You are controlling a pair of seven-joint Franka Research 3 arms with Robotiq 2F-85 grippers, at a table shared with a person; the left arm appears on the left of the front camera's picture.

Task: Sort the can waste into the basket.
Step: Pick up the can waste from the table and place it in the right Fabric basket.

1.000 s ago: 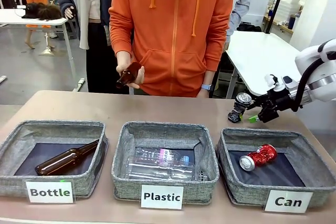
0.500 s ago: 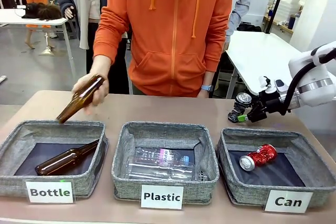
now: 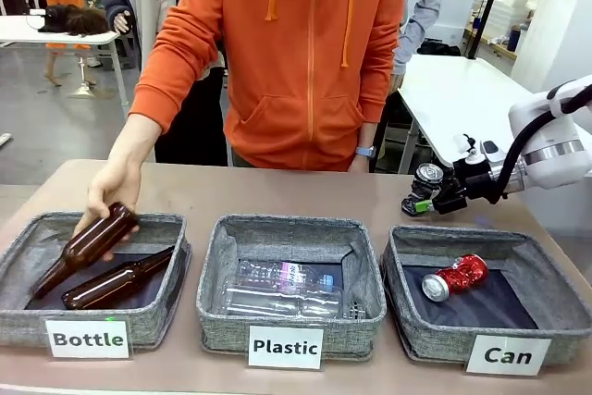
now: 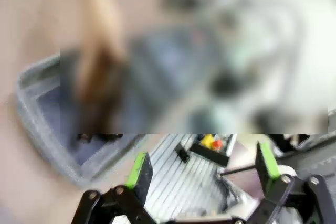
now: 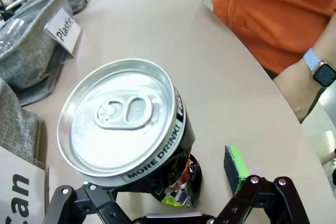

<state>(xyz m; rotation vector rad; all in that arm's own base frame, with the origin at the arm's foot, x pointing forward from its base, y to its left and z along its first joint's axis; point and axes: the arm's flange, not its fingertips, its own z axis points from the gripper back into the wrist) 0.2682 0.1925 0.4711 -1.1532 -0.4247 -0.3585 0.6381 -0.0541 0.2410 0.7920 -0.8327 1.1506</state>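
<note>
Front view is showing a smooth tan surface [image 3: 277,193] with three grey woven fabric baskets in a row along its near edge, each with a white label. The one marked "Can" [image 3: 555,316] is sitting at the right, and the dented red can [image 3: 454,277] is lying on its side on the dark base inside. A person in an orange hoodie is standing at the far side, their hand [image 3: 109,201] lowering a brown glass bottle [image 3: 81,249] into the "Bottle" basket [image 3: 18,307]. The right pincer [image 3: 422,199] is hovering at the black can [image 3: 422,188] standing on the surface behind the "Can" basket. White tables and a pale floor are lying beyond.

Left wrist view is looking blurred in its upper part; the left pincer [image 4: 202,169] is standing spread wide, green pads apart, with nothing between them.

Right wrist view is showing the black can's [image 5: 131,129] round silver top and pull tab close up, between the spread fingers of the right pincer [image 5: 173,195]; one green pad [image 5: 236,167] is standing clear of the can's wall.
</note>
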